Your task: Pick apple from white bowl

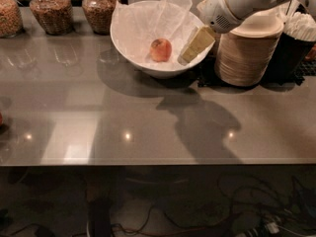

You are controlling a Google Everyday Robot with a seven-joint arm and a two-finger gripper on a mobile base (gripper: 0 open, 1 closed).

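Observation:
A small reddish-orange apple [161,50] lies in the middle of a large white bowl [129,58] lined with crinkled white tissue paper, at the back of the grey table. My gripper [193,47] hangs from the white arm at the upper right, and its cream fingers reach over the bowl's right rim. It is to the right of the apple and does not touch it. Nothing is held in it.
A stack of cream disposable bowls [248,51] stands just right of the white bowl, under my arm. A dark holder of white items [296,43] is at the far right. Several glass jars [48,10] of grains line the back left.

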